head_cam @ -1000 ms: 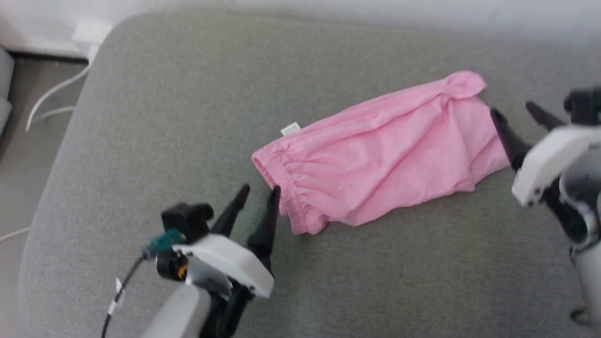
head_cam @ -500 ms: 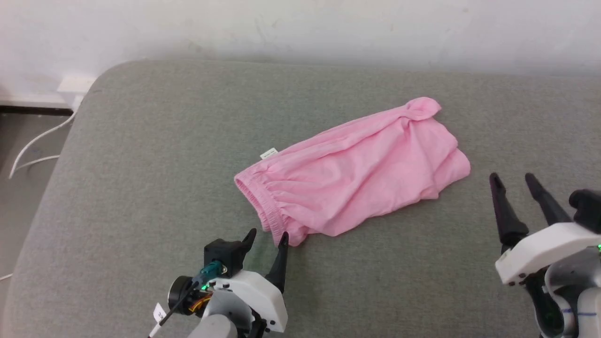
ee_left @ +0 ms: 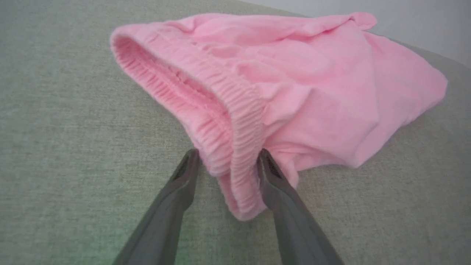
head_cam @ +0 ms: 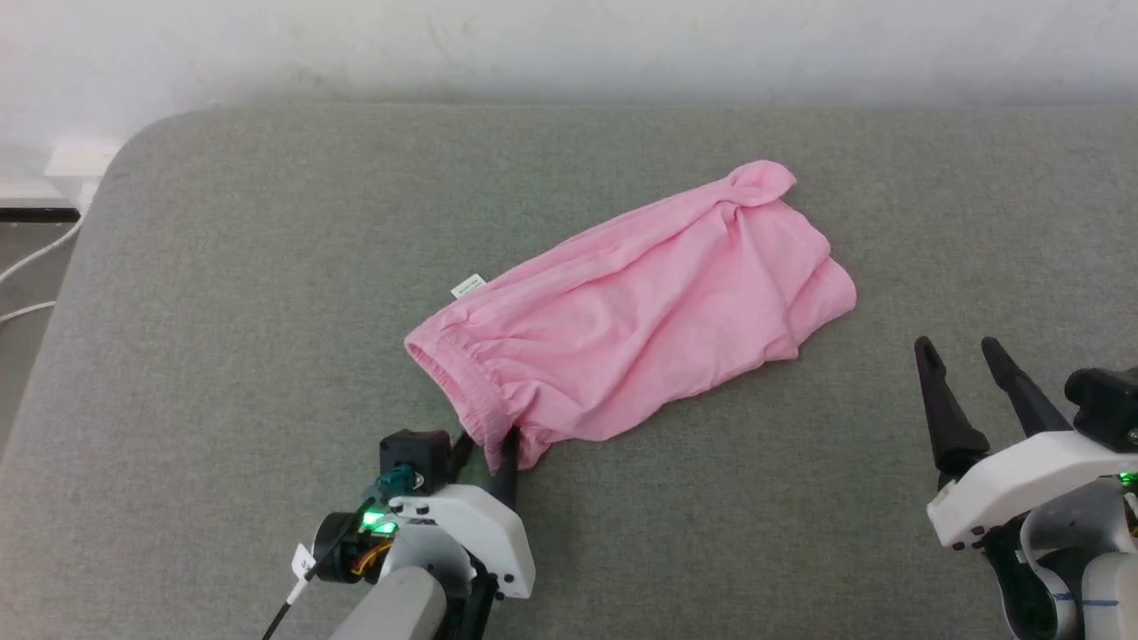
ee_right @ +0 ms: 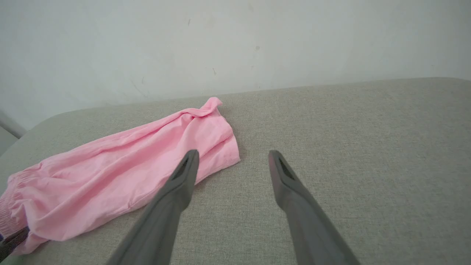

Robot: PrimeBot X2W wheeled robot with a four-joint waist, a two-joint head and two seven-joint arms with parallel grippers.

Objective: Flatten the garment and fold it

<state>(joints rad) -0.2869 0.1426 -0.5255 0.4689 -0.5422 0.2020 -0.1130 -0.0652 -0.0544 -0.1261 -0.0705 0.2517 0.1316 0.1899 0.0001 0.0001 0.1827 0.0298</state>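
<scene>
The garment point(head_cam: 640, 302) is a pair of light pink shorts lying slantwise on the grey cushion, rumpled, with its legs toward the far right. Its gathered waistband point(head_cam: 458, 378) is at the near left, and a small white label point(head_cam: 468, 285) sticks out at the far edge. My left gripper point(head_cam: 485, 442) is open and straddles the near end of the waistband point(ee_left: 239, 121), one finger on each side of the fabric. My right gripper point(head_cam: 956, 348) is open, off the cloth, to the near right of the leg hem point(ee_right: 224, 154).
The grey cushion point(head_cam: 267, 267) has a rounded left edge, with floor and white cables point(head_cam: 31, 267) beyond it. A white wall point(head_cam: 569, 44) runs along the back. Bare cushion lies in front of and to the right of the shorts.
The head camera has shifted. My left gripper has moved forward, so the waistband end now sits between its fingers. My right gripper has drawn back from the leg hem.
</scene>
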